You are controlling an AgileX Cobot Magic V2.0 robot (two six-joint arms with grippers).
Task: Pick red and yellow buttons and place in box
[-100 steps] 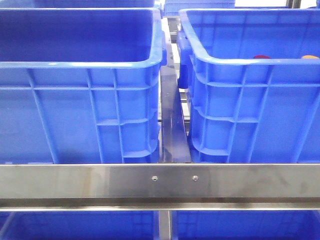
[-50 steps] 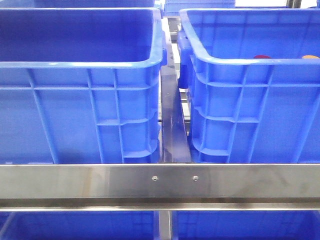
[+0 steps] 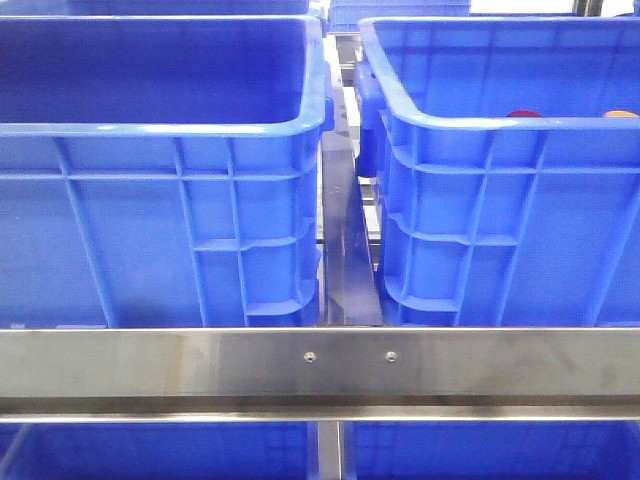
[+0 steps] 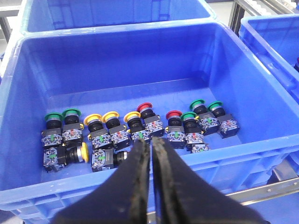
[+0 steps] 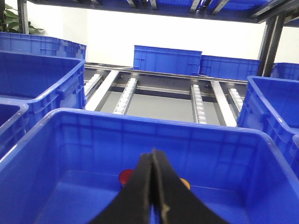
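Two blue crates are seen side by side in the front view, the left crate and the right crate, w/ a steel rail across in front of them and a narrow metal divider between. No arm is visible there. Just above the near rim of the right crate, the top of a red button and of a yellow button are shown, apart from each other. In the right wrist view the right gripper is held over this crate, its black fingers pressed together w/ nothing between; behind them, on the crate floor, the red button and the yellow one are partly hidden. In the left wrist view the left gripper is held over another crate, fingers nearly closed, only a thin slit left, nothing grasped. On that floor, push-button switches are lying in rows: green caps, yellow caps and red caps, approx. a dozen, most upright, a few on the side. Which crate of the front view this is cannot be told.
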